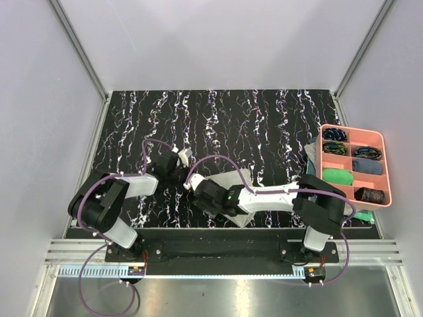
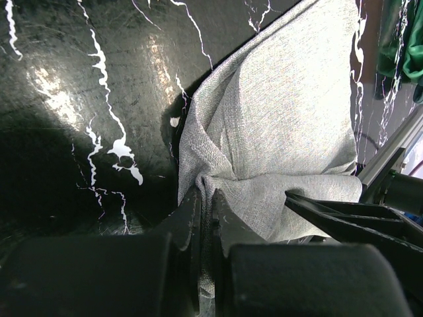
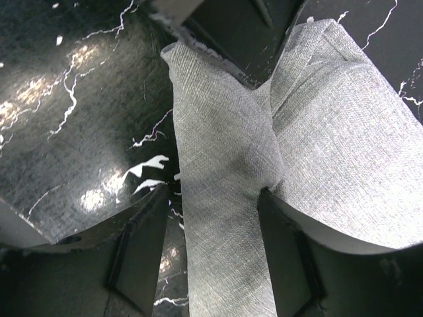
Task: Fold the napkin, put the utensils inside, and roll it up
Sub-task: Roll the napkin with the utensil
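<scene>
Top external view shows the napkin [image 1: 223, 177] bunched at mid-frame on the counter [image 1: 264, 119], which is black marble veined with white. The left claw [image 2: 205, 198] is clamped on the cloth's edge, and the right claw [image 3: 211, 195] stands apart astride a raised fold. A pink tray [image 1: 388, 168] of folded cloths sits at the right edge. Pale grey walls [image 1: 218, 39] and aluminium posts [image 1: 78, 46] enclose the counter.

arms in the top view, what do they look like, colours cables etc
Both the left arm and right arm have white link shells with chunky black joints, and a purple cable loops along each. A small green light shows on the right one. The fingers are plain black and flat.
</scene>
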Robot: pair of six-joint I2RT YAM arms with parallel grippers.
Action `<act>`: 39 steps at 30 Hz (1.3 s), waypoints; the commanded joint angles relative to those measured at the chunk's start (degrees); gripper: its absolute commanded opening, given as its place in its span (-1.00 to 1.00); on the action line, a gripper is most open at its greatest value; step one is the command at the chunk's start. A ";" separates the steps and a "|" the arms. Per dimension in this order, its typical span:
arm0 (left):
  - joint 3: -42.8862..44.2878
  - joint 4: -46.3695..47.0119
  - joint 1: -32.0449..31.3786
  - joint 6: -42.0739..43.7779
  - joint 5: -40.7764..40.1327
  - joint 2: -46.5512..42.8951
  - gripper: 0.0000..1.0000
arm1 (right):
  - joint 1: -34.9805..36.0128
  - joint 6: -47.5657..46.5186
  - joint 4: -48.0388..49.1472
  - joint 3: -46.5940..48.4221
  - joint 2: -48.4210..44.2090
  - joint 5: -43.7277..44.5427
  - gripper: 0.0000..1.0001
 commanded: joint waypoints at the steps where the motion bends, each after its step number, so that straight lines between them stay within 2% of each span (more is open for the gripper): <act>1: 0.70 -4.44 -0.30 2.25 -0.07 1.78 -1.00 | -0.03 -2.36 -3.63 1.23 -3.57 -1.04 0.31; 8: 0.79 -4.52 -0.30 2.07 0.01 1.69 -1.00 | 0.42 -4.83 -4.60 2.37 -4.72 1.15 0.33; 16: 1.15 -5.32 -0.30 2.51 0.19 1.17 -1.00 | -0.72 -4.13 -4.25 1.84 0.73 -1.30 0.36; 20: 1.06 -5.49 -0.30 2.51 0.54 0.73 -1.00 | -3.45 -3.42 -4.25 1.41 1.96 -6.39 0.35; 24: 1.06 -5.75 -0.22 2.77 0.45 -0.24 -0.96 | -5.82 -1.51 -5.21 1.32 3.19 -12.98 0.24; 27: 1.23 -6.54 0.31 2.86 0.19 -1.99 -0.77 | -6.79 0.00 -6.27 1.67 4.77 -19.04 0.05; 28: 1.32 -6.55 0.49 2.86 0.10 -2.52 -0.69 | -6.88 0.27 -6.62 1.93 5.30 -21.41 -0.08; 29: 1.32 -7.24 0.84 2.95 0.10 -3.92 -0.47 | -7.14 0.70 -6.88 2.11 5.83 -22.39 -0.15; 31: 1.23 -8.04 1.80 3.30 -0.60 -5.77 -0.31 | -7.14 1.58 -7.33 2.20 6.97 -25.55 -0.23; 32: 1.15 -9.08 2.33 3.30 -1.21 -7.87 -0.12 | -7.40 1.85 -7.41 2.11 7.24 -26.61 -0.30; 36: -1.05 -10.59 4.96 2.69 -5.95 -13.85 0.33 | -8.81 2.99 -7.85 2.02 7.68 -32.49 -0.36; 39: -4.03 -10.24 5.58 1.90 -11.14 -18.77 0.42 | -11.00 3.17 -7.77 2.19 7.07 -37.05 -0.36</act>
